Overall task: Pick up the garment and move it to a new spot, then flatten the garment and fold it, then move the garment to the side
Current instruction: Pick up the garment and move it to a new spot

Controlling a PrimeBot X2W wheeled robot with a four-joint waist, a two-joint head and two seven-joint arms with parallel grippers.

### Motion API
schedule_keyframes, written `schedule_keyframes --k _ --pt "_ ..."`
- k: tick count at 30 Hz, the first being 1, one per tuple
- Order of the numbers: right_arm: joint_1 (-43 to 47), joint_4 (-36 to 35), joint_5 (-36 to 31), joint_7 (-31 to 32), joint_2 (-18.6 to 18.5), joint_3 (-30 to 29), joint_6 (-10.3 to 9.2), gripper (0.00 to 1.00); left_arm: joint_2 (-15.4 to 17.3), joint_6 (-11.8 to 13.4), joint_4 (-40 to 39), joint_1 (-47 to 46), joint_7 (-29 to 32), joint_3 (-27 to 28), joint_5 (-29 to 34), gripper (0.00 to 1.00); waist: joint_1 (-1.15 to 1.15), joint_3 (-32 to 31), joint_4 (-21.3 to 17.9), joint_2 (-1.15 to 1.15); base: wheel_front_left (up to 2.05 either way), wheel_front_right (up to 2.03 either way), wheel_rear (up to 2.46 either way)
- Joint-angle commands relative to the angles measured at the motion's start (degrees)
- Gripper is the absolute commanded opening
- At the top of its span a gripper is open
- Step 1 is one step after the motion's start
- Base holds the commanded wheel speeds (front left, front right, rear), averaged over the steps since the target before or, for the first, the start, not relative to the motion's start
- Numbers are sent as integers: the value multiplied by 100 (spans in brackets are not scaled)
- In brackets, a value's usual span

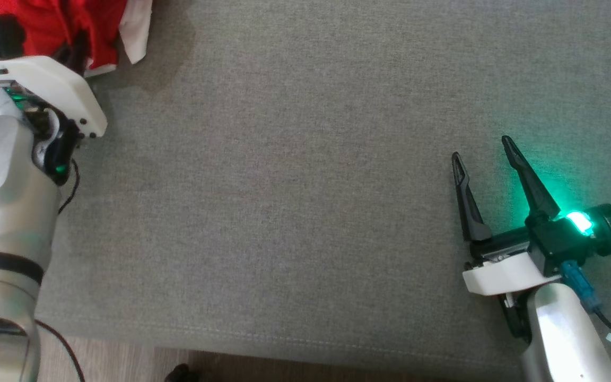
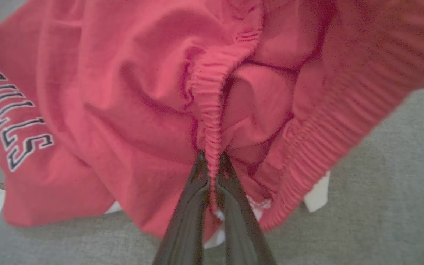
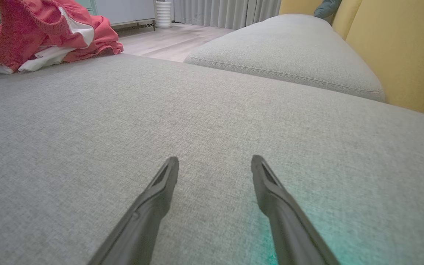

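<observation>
Red Bulls shorts (image 2: 123,110) are clamped at the waistband (image 2: 212,110) by the left gripper (image 2: 212,159); the right gripper (image 1: 481,147) is spread wide.

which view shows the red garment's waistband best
The left wrist view: the waistband sits close up, pinched in the left gripper. The right wrist view shows it far off; the head view shows a corner of the garment.
</observation>
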Motion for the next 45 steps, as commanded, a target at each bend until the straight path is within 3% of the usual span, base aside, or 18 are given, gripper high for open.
schedule_keyframes --k 1,8,17,29,39,45 --pt "-30 -137 39 -52 -21 133 43 100 412 9 -46 -274 -121 122 -21 0 0 -16 -4 0 0 0 0" --pt "-59 -118 152 -52 -21 123 43 100 493 9 61 -432 -444 -75 36 0 0 -230 36 0 0 0 0" --pt "-52 20 537 -52 -21 214 43 100 827 9 -187 -813 -711 -497 271 0 0 -1004 13 0 0 0 0" --pt "182 172 1132 -52 -21 48 43 100 957 9 -1506 -1304 -587 -1371 730 0 0 -2203 -583 0 0 0 0" --pt "343 115 1303 -52 -21 -84 43 100 522 14 -3015 -634 204 -2229 252 0 0 -2454 -1355 0 0 0 0" --pt "238 55 1385 -52 -21 -7 43 100 -291 256 -3083 308 122 -2466 -136 0 0 -2137 -1773 0 0 0 0"
